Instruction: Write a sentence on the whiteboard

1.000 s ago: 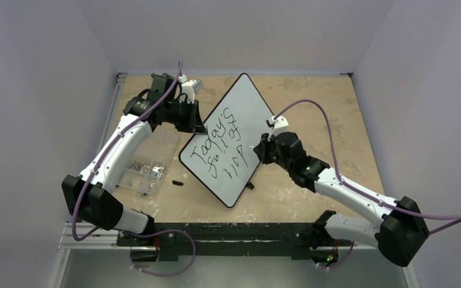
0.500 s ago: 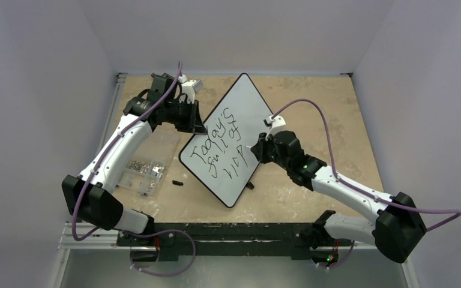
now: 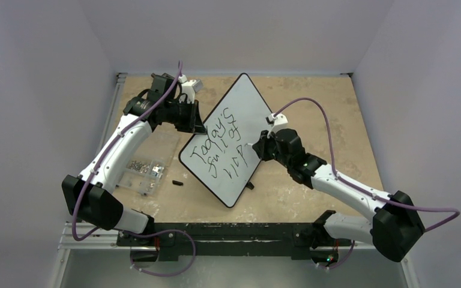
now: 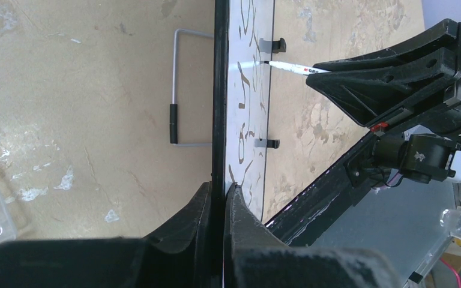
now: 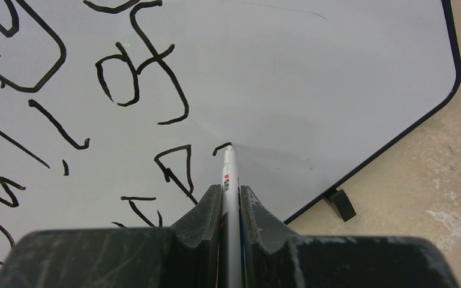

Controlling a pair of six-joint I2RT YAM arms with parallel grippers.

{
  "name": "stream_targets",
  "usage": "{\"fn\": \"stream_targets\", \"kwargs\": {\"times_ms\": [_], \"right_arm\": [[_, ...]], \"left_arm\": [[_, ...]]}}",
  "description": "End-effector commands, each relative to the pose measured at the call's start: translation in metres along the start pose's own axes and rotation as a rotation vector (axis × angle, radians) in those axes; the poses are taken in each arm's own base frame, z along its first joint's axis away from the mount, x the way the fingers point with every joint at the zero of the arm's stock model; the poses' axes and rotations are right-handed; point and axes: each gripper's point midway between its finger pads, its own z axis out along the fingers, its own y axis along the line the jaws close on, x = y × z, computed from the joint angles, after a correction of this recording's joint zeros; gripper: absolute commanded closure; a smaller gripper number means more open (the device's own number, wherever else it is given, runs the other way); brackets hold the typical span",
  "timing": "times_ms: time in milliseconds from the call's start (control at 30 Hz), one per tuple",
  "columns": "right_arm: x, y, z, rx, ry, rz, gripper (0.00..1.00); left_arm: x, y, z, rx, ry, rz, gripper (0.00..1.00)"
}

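- Top view: the right arm [image 3: 336, 183] is found shifted slightly leftward over the last second, so that the marker [image 3: 251, 144] is brought onto the whiteboard [image 3: 243, 99]. The board is set diagonally on the counter [image 3: 324, 108]. The sentence [image 3: 216, 147] is judged unfinished.
- Left wrist view: the left jaws are seen shut on the board's black rim [image 4: 219, 90], steadying it.
- Right wrist view: the right jaws are closed on the marker. Its tip is pressed at a short new stroke [image 5: 221, 147] beside the third line.

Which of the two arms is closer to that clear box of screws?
Left. The left fingers clamp the whiteboard by its edge beside the box of screws, that arm reaching over it. The right fingers hold a marker against the board's far side.
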Motion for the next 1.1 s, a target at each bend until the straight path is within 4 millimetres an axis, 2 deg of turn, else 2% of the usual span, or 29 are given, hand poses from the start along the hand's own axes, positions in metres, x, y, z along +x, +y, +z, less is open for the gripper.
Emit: {"fn": "stream_targets", "kwargs": {"times_ms": [0, 267, 533, 833, 1067], "right_arm": [[-0.016, 0.002, 0.005, -0.01, -0.045, -0.008, 1.0], [-0.027, -0.001, 0.008, -0.002, -0.061, -0.016, 1.0], [-0.037, 0.008, 0.009, -0.038, -0.073, -0.018, 1.0], [-0.031, 0.019, 0.008, -0.103, -0.053, -0.002, 1.0], [-0.024, 0.017, 0.006, -0.103, -0.042, -0.006, 1.0]], "left_arm": [[-0.011, 0.031, -0.004, -0.16, -0.048, 0.046, 1.0], [-0.011, 0.031, -0.004, -0.159, -0.049, 0.046, 1.0], [-0.011, 0.031, -0.004, -0.16, -0.046, 0.045, 1.0], [-0.011, 0.03, -0.004, -0.158, -0.049, 0.046, 1.0], [-0.012, 0.03, -0.005, -0.156, -0.051, 0.046, 1.0]]}}
